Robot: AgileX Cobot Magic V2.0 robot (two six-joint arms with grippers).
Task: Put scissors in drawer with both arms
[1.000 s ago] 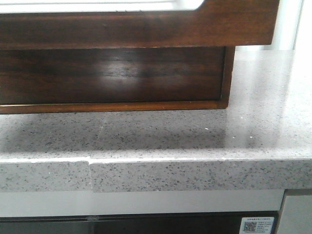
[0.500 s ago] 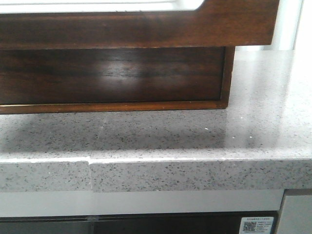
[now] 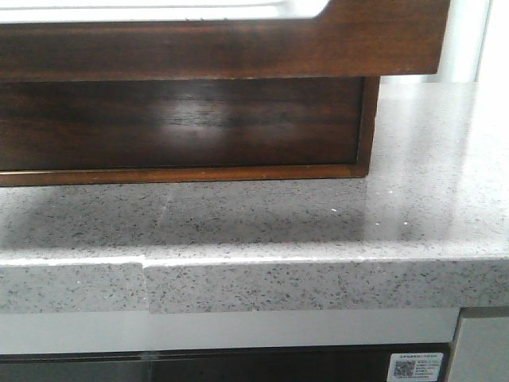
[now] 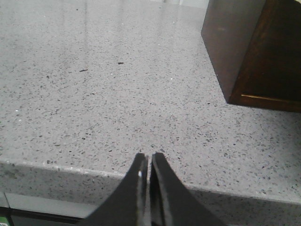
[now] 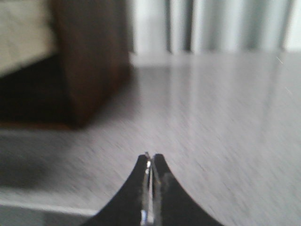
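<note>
In the front view a wide dark brown glossy drawer fills the top, standing out toward me over the wooden box frame and shading the counter. The scissors are out of view. No gripper shows in the front view. My left gripper is shut and hangs over the counter's front edge, with a box corner off to one side. The right gripper is also shut, in a blurred picture beside a brown box side. A thin bright sliver shows between its pads; I cannot tell what it is.
A speckled grey stone counter carries the box, and its front edge has a seam on the left. Below the counter are dark cabinet fronts with a small label. Pale vertical panels stand behind the counter.
In the front view the box and counter sit slightly further left than a second ago. Nothing else differs.
</note>
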